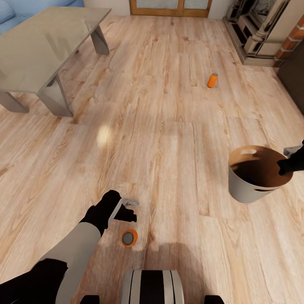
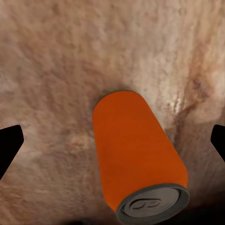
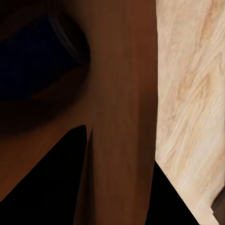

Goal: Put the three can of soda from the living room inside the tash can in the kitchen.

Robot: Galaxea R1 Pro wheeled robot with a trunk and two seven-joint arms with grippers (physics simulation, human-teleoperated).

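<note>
An orange can of soda (image 1: 129, 237) stands upright on the wooden floor just in front of my base. My left gripper (image 1: 131, 210) hovers right beside it, open. In the left wrist view the same orange can (image 2: 138, 159) lies between the spread fingertips (image 2: 9, 145), untouched. A second orange can (image 1: 212, 80) stands farther off on the floor. At the right, my right gripper (image 1: 287, 164) is shut on the rim of the grey tash can (image 1: 249, 190), held above the floor. Its brown wall (image 3: 122, 93) sits between the fingers, and a dark blue can (image 3: 33, 61) lies inside.
This is the living room. A glass-topped coffee table (image 1: 46, 46) stands at the far left before a light-blue sofa (image 1: 17, 12). A fireplace (image 1: 261, 29) with red brick is at the far right, and a wooden door frame (image 1: 169, 8) is at the back. My base (image 1: 152, 287) shows at the bottom.
</note>
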